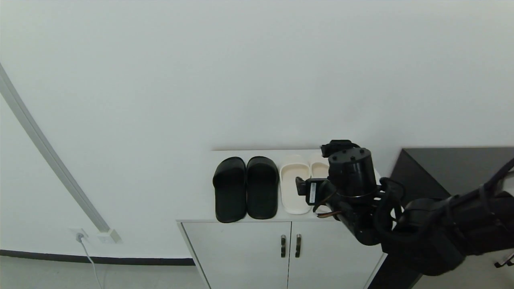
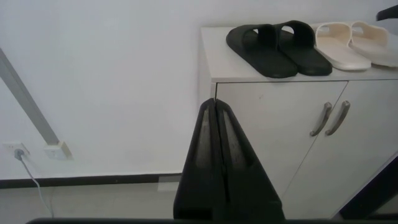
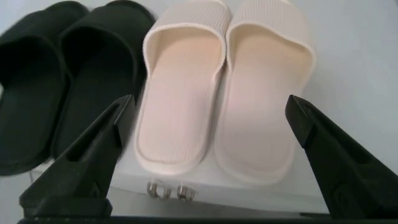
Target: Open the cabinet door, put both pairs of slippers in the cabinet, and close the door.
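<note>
Seeing cream slippers point(image 3: 180, 99) side by side on cabinet top point(image 1: 196, 212), black pair point(image 1: 230, 188) just beside; doors point(image 1: 241, 257) shut. We hold right gripper point(image 3: 210, 106) spread wide over cream pair, likely to take both together. Left gripper point(image 2: 215, 102) pressed together, parked low beside cabinet.

L hand point(image 2: 215, 104) closed nr cabinet point(image 2: 273, 124); blk slippers point(image 2: 267, 56), white slippers point(image 2: 342, 50) atop
</note>
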### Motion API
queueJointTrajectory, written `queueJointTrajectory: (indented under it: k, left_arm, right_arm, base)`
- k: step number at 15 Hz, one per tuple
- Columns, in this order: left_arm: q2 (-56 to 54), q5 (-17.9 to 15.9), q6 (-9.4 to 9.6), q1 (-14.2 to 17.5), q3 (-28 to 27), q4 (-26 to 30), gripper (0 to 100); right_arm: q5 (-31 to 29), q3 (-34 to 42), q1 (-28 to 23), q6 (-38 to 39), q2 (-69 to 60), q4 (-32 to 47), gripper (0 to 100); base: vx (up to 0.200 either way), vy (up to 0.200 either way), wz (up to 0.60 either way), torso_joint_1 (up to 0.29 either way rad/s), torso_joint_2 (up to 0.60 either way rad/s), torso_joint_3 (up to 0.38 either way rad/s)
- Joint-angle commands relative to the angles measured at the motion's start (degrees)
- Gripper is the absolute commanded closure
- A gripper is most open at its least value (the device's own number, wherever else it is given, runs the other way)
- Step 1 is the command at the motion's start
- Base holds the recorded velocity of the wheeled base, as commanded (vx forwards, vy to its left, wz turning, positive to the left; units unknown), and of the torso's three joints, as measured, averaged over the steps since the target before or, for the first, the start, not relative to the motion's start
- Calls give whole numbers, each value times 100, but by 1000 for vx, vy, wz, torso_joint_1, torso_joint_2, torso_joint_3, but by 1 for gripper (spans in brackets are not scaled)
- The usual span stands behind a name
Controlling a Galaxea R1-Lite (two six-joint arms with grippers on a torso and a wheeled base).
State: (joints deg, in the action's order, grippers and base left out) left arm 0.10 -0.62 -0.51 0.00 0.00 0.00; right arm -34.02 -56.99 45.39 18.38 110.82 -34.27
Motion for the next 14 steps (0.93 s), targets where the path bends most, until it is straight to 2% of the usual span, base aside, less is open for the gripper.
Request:
queueJointTrajectory:
  k: [1,14]
  left_arm:
    - [-1,1,-2,0,0,0,100]
    - [-1,1,-2,-9,0,0,100]
  right_arm:
    - [-8,-392,-179,7,633,-27,0]
    - [19,-2255,-812,-283,2198,-10,0]
  base:
    - [0,0,0,0,0,0]
    - [0,0,0,0,0,0]
